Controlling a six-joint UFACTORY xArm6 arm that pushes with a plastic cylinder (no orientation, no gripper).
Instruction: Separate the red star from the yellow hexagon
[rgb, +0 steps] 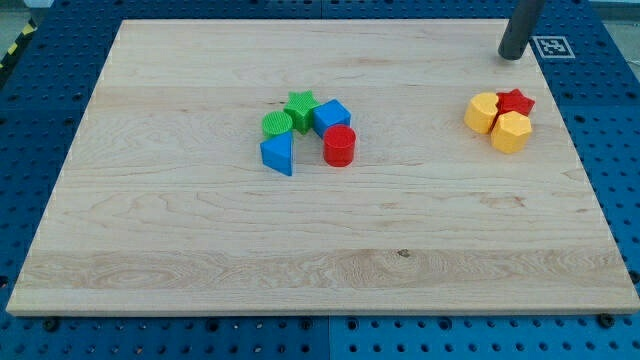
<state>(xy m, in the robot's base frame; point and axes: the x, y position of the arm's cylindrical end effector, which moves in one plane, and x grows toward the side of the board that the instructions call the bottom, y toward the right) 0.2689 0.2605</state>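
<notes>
Hovering my tip (512, 56) bare, touching nothing, near board's (150, 250) top-right corner; best entering between red star (516, 101) and yellow hexagon (511, 132), pushing star toward top edge.

- My tip (512, 56) is showing as the blunt, rounded end of a straight rod.
- The rod is looking dark grey, smooth and cylindrical, with a faint lighter sheen running along one side.
</notes>
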